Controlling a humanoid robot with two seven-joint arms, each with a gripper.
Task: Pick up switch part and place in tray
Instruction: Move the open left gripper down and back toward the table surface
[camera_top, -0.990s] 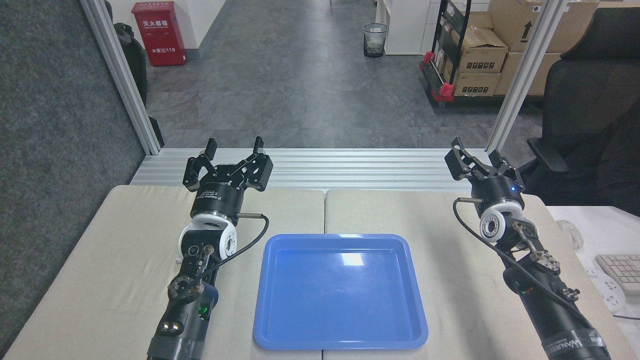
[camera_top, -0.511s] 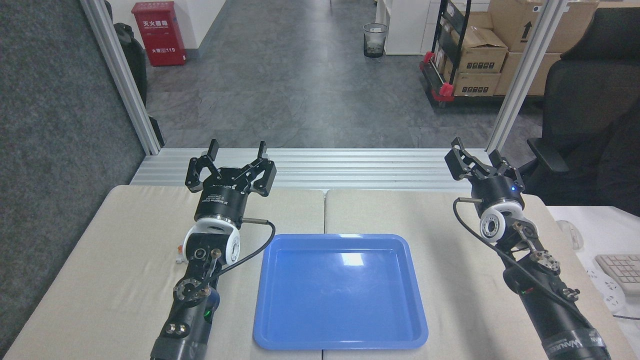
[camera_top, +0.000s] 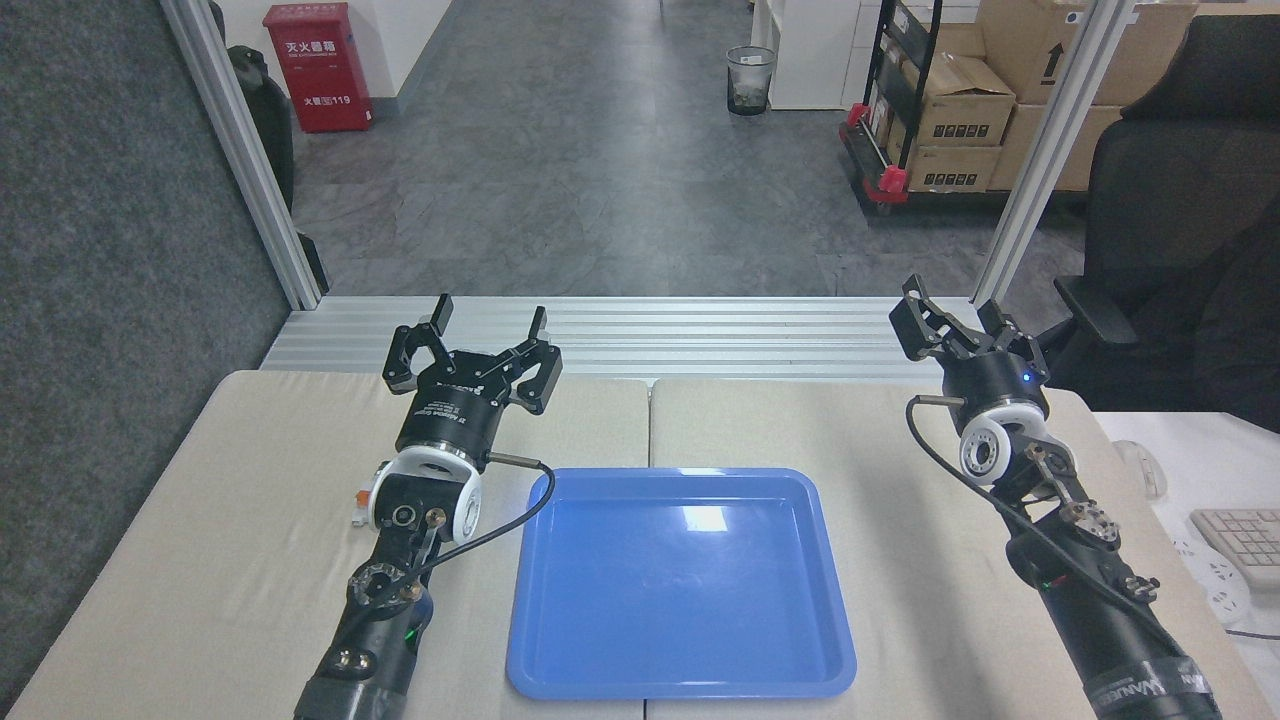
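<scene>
At the left, the switch part (camera_top: 361, 497) lies on the beige table (camera_top: 220, 520), a small white block with a touch of orange, mostly hidden behind the white wrist joint of the left arm. It sits just left of the tray, apart from it and not in it.

The left gripper (camera_top: 487, 318) is what has changed. Over the last second it has drifted to the right and a little toward the near side, and it has turned so that its two fingers now point slightly more to the right. Its jaws stand wide apart and hold nothing. The shift has uncovered slightly more of the switch part beside the wrist. This looks like the arm repositioning before a reach, though the gripper is well beyond the part, on the far side, so it would need to pull back and come down to grasp it.

In the middle, the blue tray (camera_top: 680, 682) has not moved and has nothing in it, so the task is at its very start.

At the right, the right gripper (camera_top: 952, 300) has stayed where it was, raised over the far right corner of the table. Its fingers are spread and it grips nothing.
</scene>
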